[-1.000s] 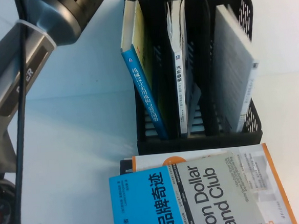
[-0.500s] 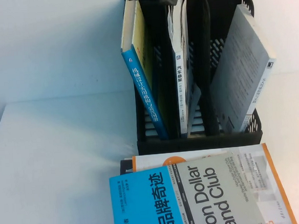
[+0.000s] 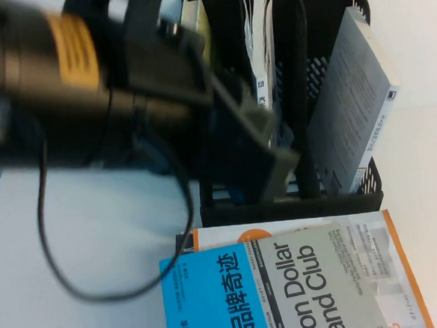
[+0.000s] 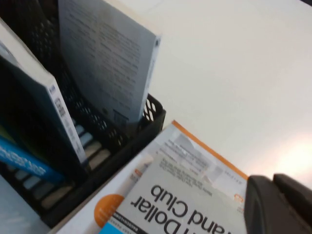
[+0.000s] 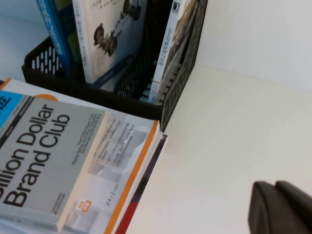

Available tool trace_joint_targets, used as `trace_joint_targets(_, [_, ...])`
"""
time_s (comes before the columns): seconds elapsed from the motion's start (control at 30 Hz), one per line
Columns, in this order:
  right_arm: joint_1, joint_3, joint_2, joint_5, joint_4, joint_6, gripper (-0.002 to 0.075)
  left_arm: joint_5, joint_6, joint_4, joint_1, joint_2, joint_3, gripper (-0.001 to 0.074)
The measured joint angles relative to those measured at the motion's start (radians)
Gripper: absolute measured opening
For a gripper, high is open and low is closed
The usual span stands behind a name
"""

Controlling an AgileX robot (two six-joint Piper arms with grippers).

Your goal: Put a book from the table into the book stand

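The high view looks steeply down from the robot's side onto the counter (image 3: 84, 278). Both wrist views sit low and close, angled across it, sharing the book stand (image 3: 356, 199) (image 4: 151, 114) (image 5: 183, 58) with the high view.

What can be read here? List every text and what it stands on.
"Billion Dollar Brand Club": cover of the grey-and-blue book on top of the stack.
"品牌奇迹": the same cover.
Back-cover print of the grey-backed book in the book stand: too small to read.
Left gripper by the stack, right gripper above the table: no text.
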Motion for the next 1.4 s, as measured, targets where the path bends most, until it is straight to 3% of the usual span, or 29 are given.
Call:
trace_joint_targets(0.23, [0.0, 0.018, -0.002, 0.004, -0.002, 0.002, -0.0002, -0.155, 0.004, -0.013, -0.006, -0.176, 0.349, -0.0001])
trace_joint_targets(0.77, [0.0, 0.019, -0.004, 0.004, -0.002, 0.007, -0.0002, -0.08, 0.008, 0.018, -0.001, -0.181, 0.437, -0.0001])
trace_joint_targets(0.87, [0.0, 0.019, -0.006, 0.004, -0.002, 0.007, -0.0002, -0.101, 0.01, 0.037, 0.075, -0.226, 0.481, -0.0001])
trace_joint_targets(0.97, [0.0, 0.019, -0.006, 0.004, -0.002, 0.007, -0.0002, -0.211, 0.01, 0.013, 0.228, -0.314, 0.579, -0.0002])
trace_joint_targets(1.13, [0.0, 0.019, -0.007, 0.004, -0.002, 0.007, -0.0002, -0.559, 0.006, -0.053, 0.494, -0.507, 0.891, -0.0002])
trace_joint_targets(1.27, [0.0, 0.019, -0.007, 0.004, -0.002, 0.007, -0.0002, -0.784, -0.02, -0.142, 0.616, -0.672, 1.186, -0.0002])
trace_joint_targets(1.4, [0.0, 0.019, -0.007, 0.004, -0.002, 0.007, -0.0002, -0.835, -0.037, -0.195, 0.691, -0.87, 1.38, -0.0002])
